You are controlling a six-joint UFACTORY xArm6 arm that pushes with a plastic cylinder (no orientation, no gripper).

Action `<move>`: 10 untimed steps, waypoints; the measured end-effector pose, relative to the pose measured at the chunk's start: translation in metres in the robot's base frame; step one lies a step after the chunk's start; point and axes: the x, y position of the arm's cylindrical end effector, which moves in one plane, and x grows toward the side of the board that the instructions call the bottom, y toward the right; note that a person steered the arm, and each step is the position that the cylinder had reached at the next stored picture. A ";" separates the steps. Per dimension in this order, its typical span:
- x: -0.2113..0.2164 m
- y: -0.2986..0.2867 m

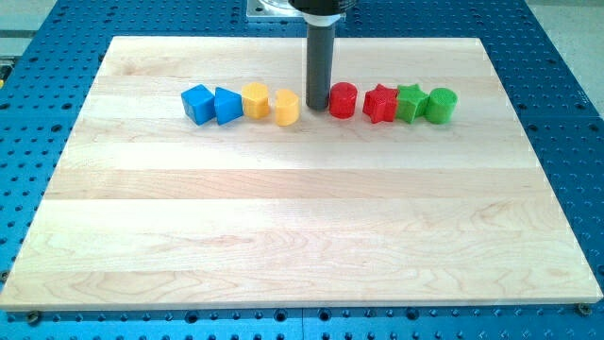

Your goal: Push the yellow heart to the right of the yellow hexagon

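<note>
The yellow heart (287, 108) lies on the wooden board just right of the yellow hexagon (255, 99), nearly touching it. My tip (317, 103) stands between the yellow heart and the red cylinder (343, 99), a little to the heart's right and close against the red cylinder's left side. The rod comes down from the view's top.
A blue cube (198, 103) and a blue block (227, 105) sit left of the hexagon. A red star (379, 103), a green star (410, 102) and a green cylinder (440, 105) line up to the right. The board (302, 227) rests on a blue perforated table.
</note>
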 end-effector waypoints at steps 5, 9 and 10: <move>0.010 -0.011; 0.026 0.005; 0.045 0.003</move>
